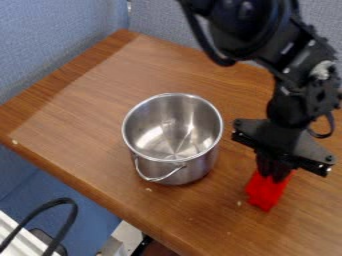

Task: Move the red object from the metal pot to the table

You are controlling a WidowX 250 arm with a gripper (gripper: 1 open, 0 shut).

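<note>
Here, at the near right part of the wooden table [107, 90], the black gripper [271, 168] reaches down over the red object [266, 189], its fingers closed down to a narrow gap and pinching the upper end of the block. The fingertips themselves are dark and run together with the rest of the black hardware, so the exact line where each one meets the red surface cannot be made out; what does show is that the top of the block disappears between them. Below the gripper the rest of the block is in plain view, bright red and slightly tilted, its lower end down at the tabletop; whether that end bears on the wood or hangs just over it cannot be told from this angle. The red object is outside the metal pot [173, 133], to its right and nearer the viewer, with bare wood between the two. The pot stands upright on the table, its shiny round mouth open to view and its inside showing only bare metal, while its thin wire handle [159, 178] hangs down against the near side. The dark arm [254, 32] comes in from the top of the view and bends down toward the right, above the far right part of the table.
</note>
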